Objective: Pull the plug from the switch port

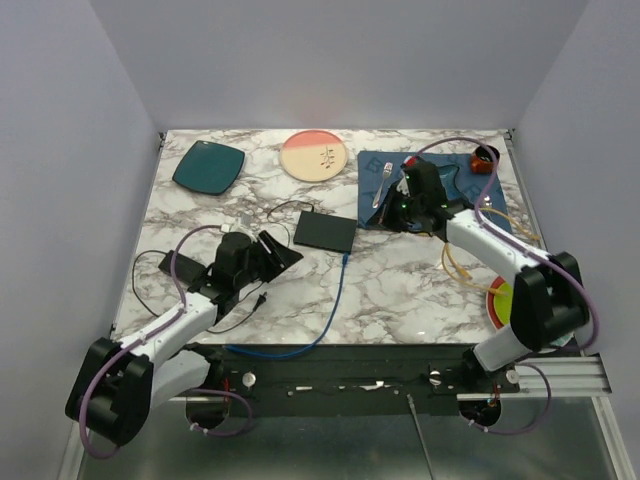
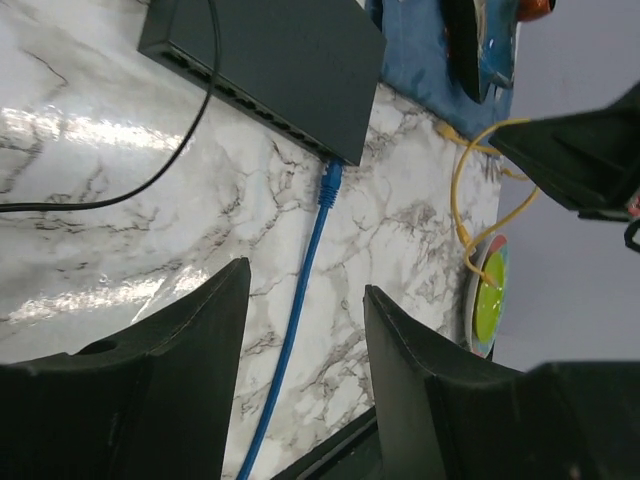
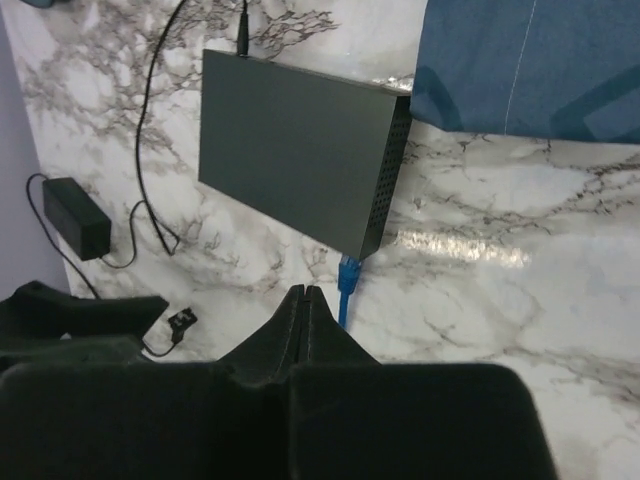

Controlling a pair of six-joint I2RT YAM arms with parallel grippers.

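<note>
The switch [image 1: 325, 231] is a flat black box at the table's middle. It also shows in the left wrist view [image 2: 270, 60] and the right wrist view [image 3: 300, 150]. A blue plug [image 1: 345, 258] sits in the end port at its near right corner, also seen from the left wrist [image 2: 330, 185] and the right wrist [image 3: 348, 275]. Its blue cable [image 2: 290, 330] runs toward the table's near edge. My left gripper [image 1: 272, 250] is open and empty, left of the switch; the cable lies on the table beyond its fingers [image 2: 305, 300]. My right gripper [image 3: 305, 292] is shut and empty, hovering right of the switch [image 1: 398, 205].
A black power brick [image 3: 75, 215] with a thin cord lies left of the switch. A teal plate [image 1: 208, 165] and a pink plate [image 1: 314, 156] sit at the back. A blue mat [image 1: 445, 175] holds a fork [image 1: 385, 180]. A yellow cable [image 1: 470, 265] and a colourful plate [image 1: 500, 300] lie at right.
</note>
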